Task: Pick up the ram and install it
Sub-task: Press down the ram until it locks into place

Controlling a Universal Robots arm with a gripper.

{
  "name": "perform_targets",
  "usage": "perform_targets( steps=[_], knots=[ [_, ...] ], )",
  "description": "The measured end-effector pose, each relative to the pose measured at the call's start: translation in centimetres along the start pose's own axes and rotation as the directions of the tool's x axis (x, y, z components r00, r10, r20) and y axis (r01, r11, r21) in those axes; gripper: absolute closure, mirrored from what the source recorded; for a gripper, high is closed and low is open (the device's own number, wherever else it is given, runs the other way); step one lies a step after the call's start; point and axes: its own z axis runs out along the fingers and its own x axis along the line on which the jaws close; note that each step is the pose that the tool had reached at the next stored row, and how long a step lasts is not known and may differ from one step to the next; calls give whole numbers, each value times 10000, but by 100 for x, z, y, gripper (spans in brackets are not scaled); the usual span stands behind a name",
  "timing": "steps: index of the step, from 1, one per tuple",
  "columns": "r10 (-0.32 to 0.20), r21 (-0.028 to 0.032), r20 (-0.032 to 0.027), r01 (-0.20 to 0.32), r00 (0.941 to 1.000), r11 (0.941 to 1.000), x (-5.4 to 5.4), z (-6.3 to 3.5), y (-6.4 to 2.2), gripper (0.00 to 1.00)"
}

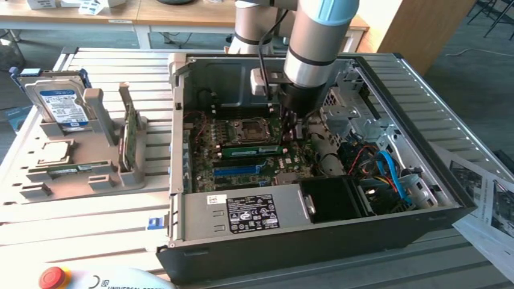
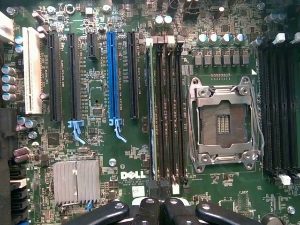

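A slatted metal workbench [image 1: 105,211] carries an open desktop computer case [image 1: 321,241], laid on its side with the motherboard [image 1: 241,150] exposed, while wooden desks stand in the background. The Universal Robots arm [image 1: 317,42] reaches down into the case from above, its gripper [image 1: 291,123] low over the board beside the empty CPU socket [image 1: 245,129]. In the wrist view the gripper's black fingers [image 2: 145,208] are drawn together at the end of the memory slots [image 2: 168,112], next to the CPU socket [image 2: 224,123]; a thin edge-on strip in the slot line there may be the ram [image 2: 151,108], though the fingers clamp nothing. In the exterior view a green ram [image 1: 250,150] lies seated along the board just below the socket.

Toward the workbench's edge on the exterior view's left, a grey parts holder [image 1: 72,162] keeps a silver hard drive [image 1: 60,105] with a blue label upright and a green expansion card [image 1: 127,135] standing on edge. A grey power supply [image 1: 245,214] with a white sticker fills the case's near corner, beside a black fan shroud [image 1: 337,198] and blue cables [image 1: 393,174]. A red emergency stop button [image 1: 52,277] sits at the near edge, and printed papers [image 1: 486,205] lie off the case's side on the exterior view's right. In the wrist view, a blue expansion slot [image 2: 112,75], a white slot [image 2: 32,70] and a finned heatsink [image 2: 76,182] mark the board.
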Motion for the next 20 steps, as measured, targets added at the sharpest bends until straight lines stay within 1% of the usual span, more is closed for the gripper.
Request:
perform_targets(
  steps=[4,10,20],
  knots=[
    [0,0,-1,0,10000,10000,0,2,0,89],
    [0,2,1,0,10000,10000,1,40,-1,89],
    [0,3,1,0,10000,10000,-7,48,0,89]
  ],
)
